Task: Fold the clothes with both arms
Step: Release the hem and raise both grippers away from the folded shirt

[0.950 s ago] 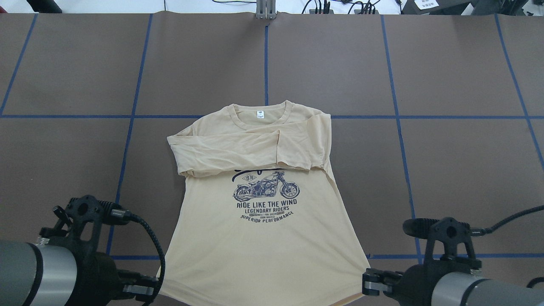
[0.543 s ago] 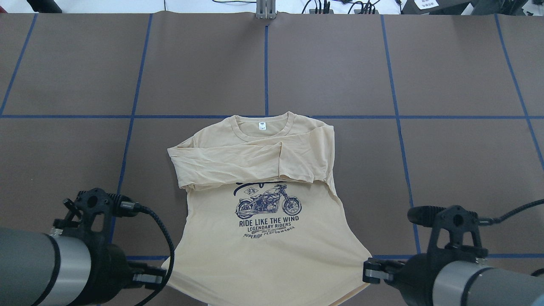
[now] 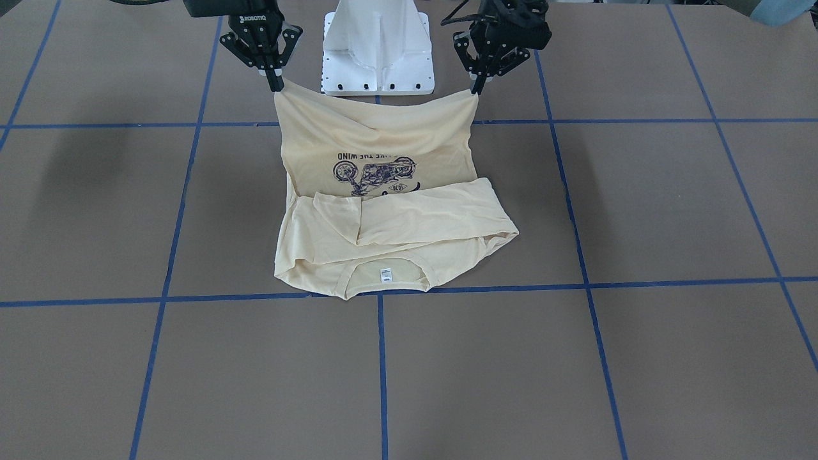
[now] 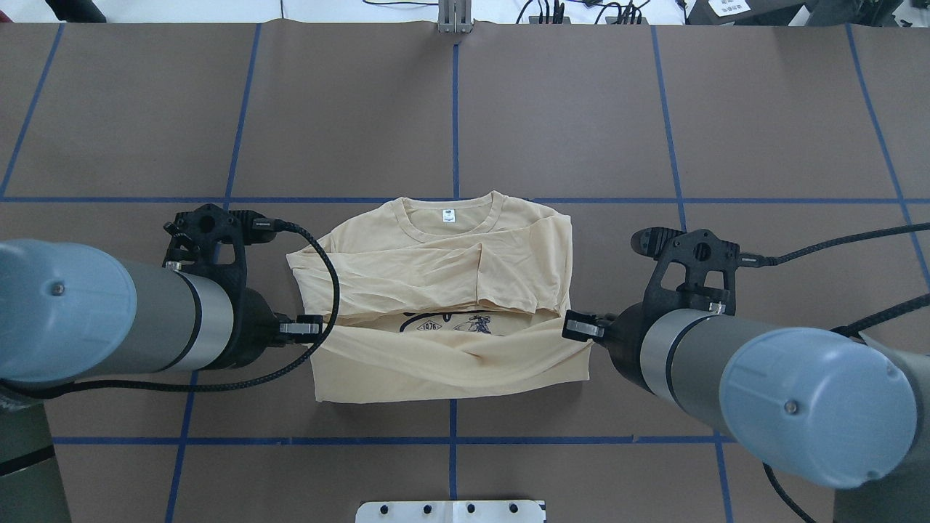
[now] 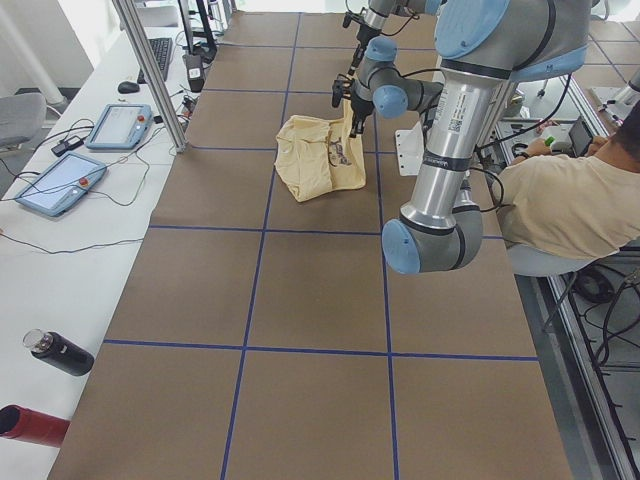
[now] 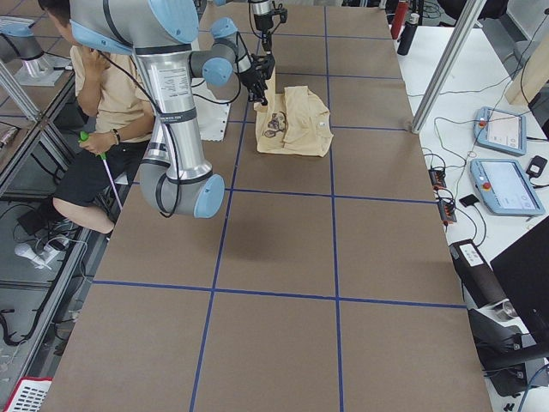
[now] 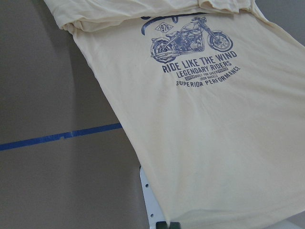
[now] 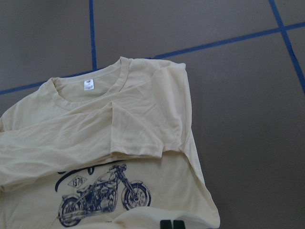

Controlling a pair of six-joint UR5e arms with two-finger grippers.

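T-shirt (image 4: 436,247) lies mid-surface, print side up, collar at the far end w/ white neck label (image 4: 447,215) showing; collar edge sits right at a blue cross line. Both long sleeves are folded across the chest. Near half is up off the surface: hem stretched taut btwn the two grippers, cloth sloping down to the flat part, so the motorcycle print (image 3: 374,176) faces the far side. Left gripper (image 4: 314,328) is clamped on the hem's left corner and right gripper (image 4: 574,327) on the right corner, fingers pinched on cloth, both at approx. the same height. Surface (image 4: 581,109) is brown w/ a blue tape grid. White pedestal base (image 3: 378,45) stands at the near edge, behind the raised hem. Side views: a seated person (image 5: 560,200) next to the robot; tablets (image 5: 60,185) and a dark bottle (image 5: 58,353) on a second, white surface past the far edge.
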